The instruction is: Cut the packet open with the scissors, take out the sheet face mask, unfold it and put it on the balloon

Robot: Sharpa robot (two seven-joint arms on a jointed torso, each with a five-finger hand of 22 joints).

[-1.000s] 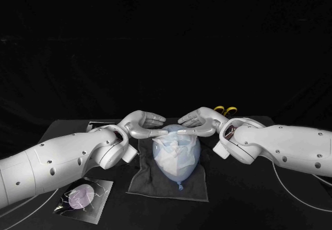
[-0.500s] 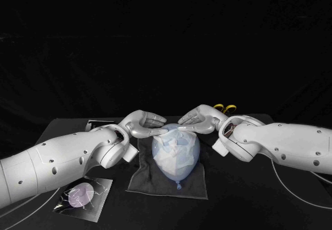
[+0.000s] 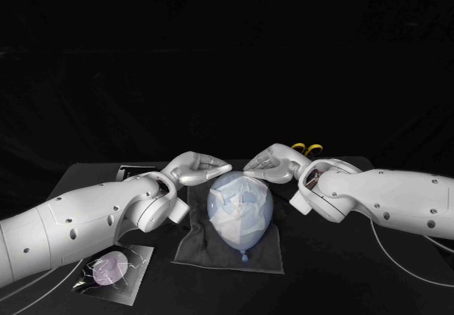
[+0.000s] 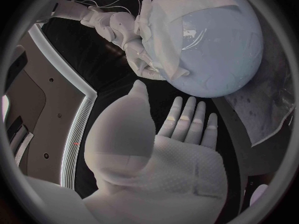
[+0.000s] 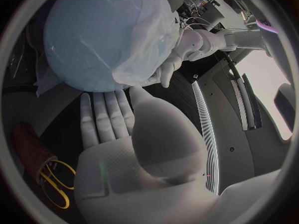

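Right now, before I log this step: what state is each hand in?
Left hand: open, fingers extended toward the balloon, holding nothing.
Right hand: open, fingers extended by the balloon, holding nothing.

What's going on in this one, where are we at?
The sheet mask is draped over the pale blue balloon, which lies on a dark cloth. The left hand and right hand meet at the balloon's far end, fingers against the mask's edge; whether they pinch it is unclear. The packet lies by the left arm, and the yellow-handled scissors lie beyond the right hand.
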